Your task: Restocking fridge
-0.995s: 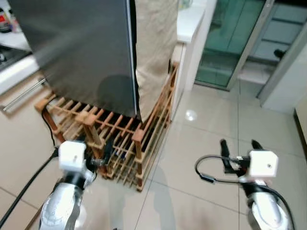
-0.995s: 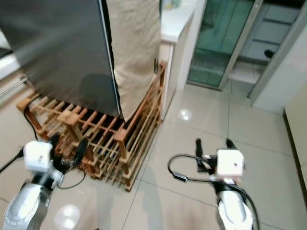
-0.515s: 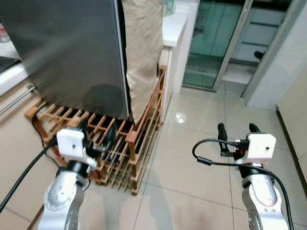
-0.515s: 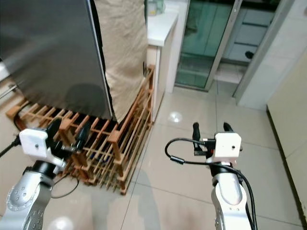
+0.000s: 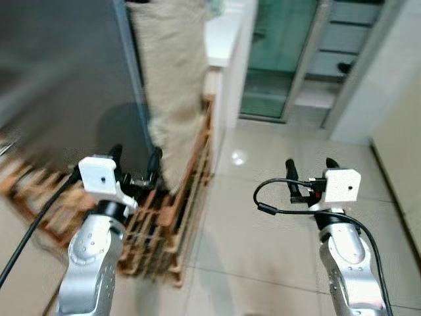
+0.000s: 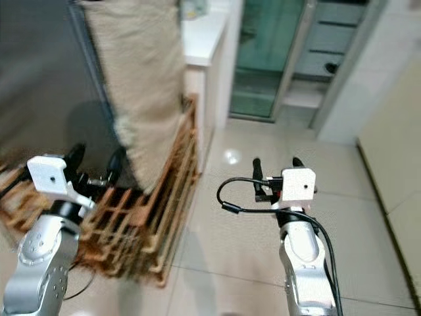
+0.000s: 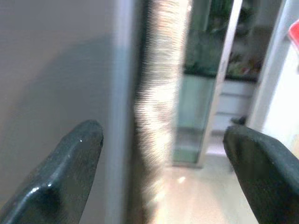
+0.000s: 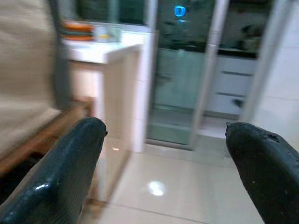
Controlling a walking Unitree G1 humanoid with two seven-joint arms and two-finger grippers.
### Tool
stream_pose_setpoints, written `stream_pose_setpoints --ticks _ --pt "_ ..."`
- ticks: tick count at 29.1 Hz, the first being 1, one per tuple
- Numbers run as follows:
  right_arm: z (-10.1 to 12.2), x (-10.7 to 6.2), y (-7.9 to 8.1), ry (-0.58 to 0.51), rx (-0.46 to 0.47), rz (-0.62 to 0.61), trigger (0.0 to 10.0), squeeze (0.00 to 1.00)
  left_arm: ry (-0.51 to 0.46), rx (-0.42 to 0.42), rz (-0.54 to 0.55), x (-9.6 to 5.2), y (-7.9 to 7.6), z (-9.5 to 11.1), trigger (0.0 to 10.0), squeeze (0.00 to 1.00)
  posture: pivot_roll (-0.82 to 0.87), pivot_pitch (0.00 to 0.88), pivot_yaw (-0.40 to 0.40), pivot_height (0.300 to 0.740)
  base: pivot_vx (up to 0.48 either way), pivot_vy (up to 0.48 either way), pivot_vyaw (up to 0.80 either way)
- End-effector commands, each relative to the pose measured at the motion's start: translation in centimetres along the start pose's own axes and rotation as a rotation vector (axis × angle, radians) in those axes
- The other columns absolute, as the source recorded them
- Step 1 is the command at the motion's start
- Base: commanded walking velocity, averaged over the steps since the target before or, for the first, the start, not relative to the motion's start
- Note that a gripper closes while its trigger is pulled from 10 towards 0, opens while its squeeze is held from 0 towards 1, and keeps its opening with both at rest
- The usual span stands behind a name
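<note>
While the head views were blurred, the fridge (image 5: 62, 85) stood front-left on a wooden slatted rack (image 5: 168, 217), w/ a beige cloth (image 5: 171, 79) hanging down its side. Left gripper (image 5: 136, 161) hovered spread & empty near the fridge's lower corner; right gripper (image 5: 309, 170) was raised over the tiled floor (image 5: 263, 224), also apart, holding nothing.

Left wrist: fingers (image 7: 70, 158) wide, fridge wall just ahead.

Right wrist: fingers (image 8: 70, 158) wide, white counter (image 8: 105, 49) & glass door (image 8: 180, 70) beyond.

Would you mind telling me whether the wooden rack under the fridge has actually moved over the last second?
Cannot tell. The wooden rack and fridge drift left together, so the camera moved.
</note>
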State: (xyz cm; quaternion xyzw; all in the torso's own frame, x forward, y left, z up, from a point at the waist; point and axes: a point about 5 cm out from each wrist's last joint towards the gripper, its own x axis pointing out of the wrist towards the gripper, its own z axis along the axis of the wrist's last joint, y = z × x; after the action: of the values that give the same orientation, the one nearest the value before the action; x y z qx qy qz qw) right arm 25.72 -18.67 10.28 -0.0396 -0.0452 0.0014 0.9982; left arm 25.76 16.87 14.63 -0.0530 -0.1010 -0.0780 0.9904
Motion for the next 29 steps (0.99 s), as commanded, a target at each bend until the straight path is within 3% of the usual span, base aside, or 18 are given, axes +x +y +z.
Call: stream_pose_setpoints --ticks 1,8,12,19,24,29 --pt "-0.4 0.0 0.0 0.018 0.013 0.005 10.0 0.0 -0.005 -0.006 0.037 0.1 0.7 0.3 10.0 0.0 -0.1 0.0 -0.001 0.74 0.0 0.0 0.0" --pt "-0.7 0.1 0.7 0.024 0.018 0.022 10.0 0.0 -0.039 0.015 0.059 1.2 1.3 1.3 10.0 0.0 -0.1 0.0 0.002 0.74 0.0 0.0 0.0" --pt "-0.9 0.2 0.9 0.033 0.022 0.027 10.0 0.0 -0.042 0.039 0.084 2.8 1.5 1.8 10.0 0.0 -0.1 0.0 0.003 0.74 0.0 0.0 -0.22" --pt "-0.8 0.7 1.0 0.025 0.02 0.04 10.0 0.0 -0.048 0.066 0.052 6.9 0.0 2.7 10.0 0.0 -0.1 0.0 -0.007 0.74 0.0 0.0 0.0" --pt "-0.9 0.6 1.2 0.029 0.02 0.051 10.0 0.0 -0.005 0.092 0.107 8.6 0.5 2.5 10.0 0.0 -0.11 0.0 0.002 0.74 0.0 0.0 0.0" --pt "-1.2 0.1 1.0 0.042 0.021 0.043 10.0 0.0 0.022 0.085 0.112 8.2 0.7 1.9 10.0 0.0 -0.12 0.0 0.007 0.74 0.0 0.0 0.0"
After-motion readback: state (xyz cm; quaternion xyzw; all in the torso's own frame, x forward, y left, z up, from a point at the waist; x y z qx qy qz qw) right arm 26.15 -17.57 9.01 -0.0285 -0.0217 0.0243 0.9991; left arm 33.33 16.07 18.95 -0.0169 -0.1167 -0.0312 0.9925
